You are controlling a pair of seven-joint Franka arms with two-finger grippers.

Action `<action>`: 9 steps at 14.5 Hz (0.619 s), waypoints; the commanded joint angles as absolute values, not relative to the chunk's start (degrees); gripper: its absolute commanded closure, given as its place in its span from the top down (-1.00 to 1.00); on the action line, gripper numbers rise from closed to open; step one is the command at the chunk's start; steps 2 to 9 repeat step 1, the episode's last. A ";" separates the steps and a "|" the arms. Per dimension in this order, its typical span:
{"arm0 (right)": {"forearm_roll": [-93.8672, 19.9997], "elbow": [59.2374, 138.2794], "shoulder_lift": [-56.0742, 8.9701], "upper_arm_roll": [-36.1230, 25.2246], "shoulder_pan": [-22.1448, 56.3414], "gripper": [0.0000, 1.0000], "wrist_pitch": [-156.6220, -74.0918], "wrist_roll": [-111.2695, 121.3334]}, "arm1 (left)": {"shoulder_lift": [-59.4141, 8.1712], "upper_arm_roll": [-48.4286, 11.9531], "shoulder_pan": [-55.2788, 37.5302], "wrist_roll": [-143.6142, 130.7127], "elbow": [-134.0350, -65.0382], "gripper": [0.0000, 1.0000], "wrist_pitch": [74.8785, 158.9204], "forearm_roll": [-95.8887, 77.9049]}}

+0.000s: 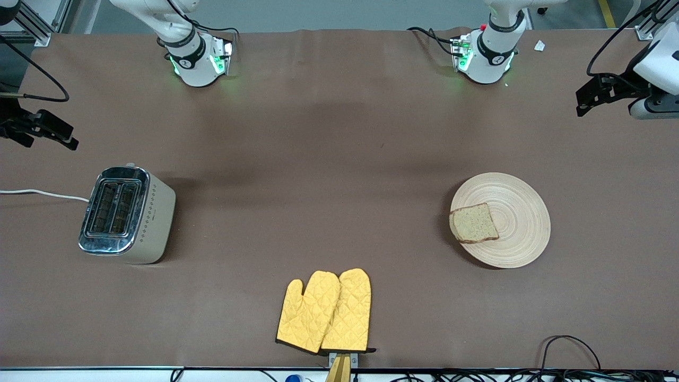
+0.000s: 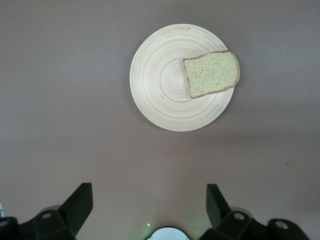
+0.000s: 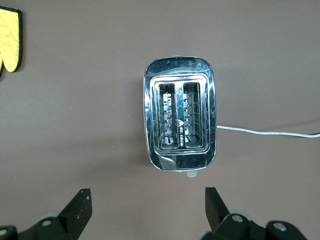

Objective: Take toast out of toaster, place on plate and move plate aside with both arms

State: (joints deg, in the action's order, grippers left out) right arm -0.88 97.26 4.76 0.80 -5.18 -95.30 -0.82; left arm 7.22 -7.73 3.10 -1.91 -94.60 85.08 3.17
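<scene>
Toast (image 1: 473, 223) lies on wooden plate (image 1: 501, 219): stiff, light, likely best gripped at opposite rims; left gripper (image 2: 148, 207) and right gripper (image 3: 147, 210) hover, jaws apart

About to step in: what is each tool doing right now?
Left tool: open, empty, up over bare table near the plate.
Right tool: open, empty, over the toaster.

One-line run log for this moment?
toast: on plate | toaster: slots empty | left gripper: open over table | right gripper: open over table
</scene>
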 commanded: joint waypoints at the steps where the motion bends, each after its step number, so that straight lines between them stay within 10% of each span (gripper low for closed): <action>1: -1.41 98.09 6.06 0.70 -5.19 1.00 -95.54 -0.35 | 8.00 -8.70 3.87 -0.70 -94.39 1.00 84.38 2.37; 9: -1.41 98.09 6.06 0.70 -5.19 1.00 -95.54 -0.35 | 8.00 -8.70 3.87 -0.70 -94.39 1.00 84.38 2.37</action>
